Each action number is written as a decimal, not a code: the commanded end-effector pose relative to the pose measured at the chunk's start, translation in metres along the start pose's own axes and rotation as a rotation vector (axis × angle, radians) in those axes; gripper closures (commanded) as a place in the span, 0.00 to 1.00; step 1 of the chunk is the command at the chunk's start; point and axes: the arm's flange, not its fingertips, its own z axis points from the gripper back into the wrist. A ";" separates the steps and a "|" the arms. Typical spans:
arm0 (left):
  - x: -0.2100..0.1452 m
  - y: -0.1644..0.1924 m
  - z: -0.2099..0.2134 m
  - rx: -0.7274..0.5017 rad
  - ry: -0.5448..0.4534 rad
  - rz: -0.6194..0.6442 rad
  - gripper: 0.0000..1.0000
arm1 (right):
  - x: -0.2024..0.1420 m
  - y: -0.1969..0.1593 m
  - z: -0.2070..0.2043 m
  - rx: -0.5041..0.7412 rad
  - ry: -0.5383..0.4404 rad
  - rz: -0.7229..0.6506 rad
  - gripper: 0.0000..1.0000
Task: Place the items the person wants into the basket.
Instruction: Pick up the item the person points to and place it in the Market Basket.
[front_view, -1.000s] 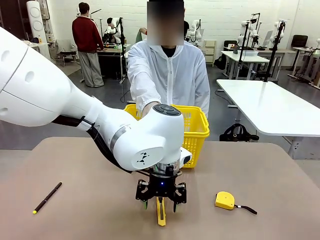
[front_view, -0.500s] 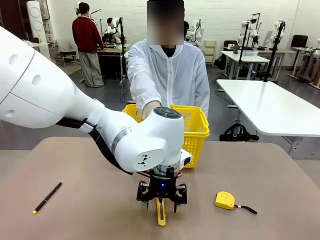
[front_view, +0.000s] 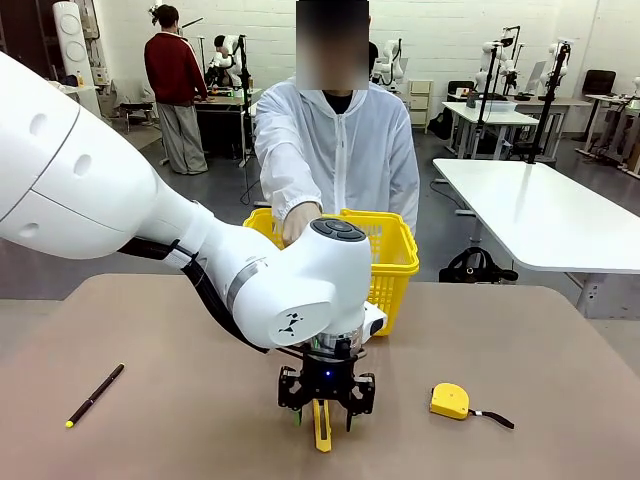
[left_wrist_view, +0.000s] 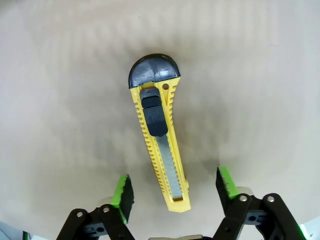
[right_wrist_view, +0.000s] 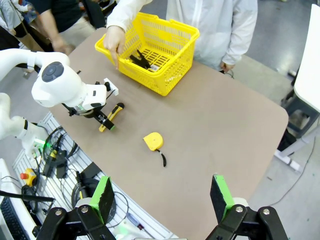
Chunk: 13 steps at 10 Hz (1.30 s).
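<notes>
Inside a robotics laboratory: a white robot arm holds its left claw just above a brown surface. Well beyond the claw, a grey floor runs back to a white block wall. Long white worktables stand far off to the claw's right, and a person in a red top stands at a bench far behind to its left. Under the surface's edge near the claw lie loose cables and a red push-button on a yellow box.

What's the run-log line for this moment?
left gripper: open, astride utility knife on table | right gripper: open, high over table | person's hand: by basket
</notes>
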 end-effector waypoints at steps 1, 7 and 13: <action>0.001 -0.006 -0.005 -0.006 -0.027 -0.001 1.00 | 0.000 -0.001 -0.002 0.016 -0.006 0.007 0.00; 0.001 -0.005 -0.005 -0.017 0.008 -0.018 1.00 | 0.000 -0.001 -0.002 0.016 -0.006 0.007 0.00; -0.011 0.014 0.076 -0.026 0.025 -0.107 1.00 | 0.000 -0.001 -0.002 0.016 -0.006 0.007 0.00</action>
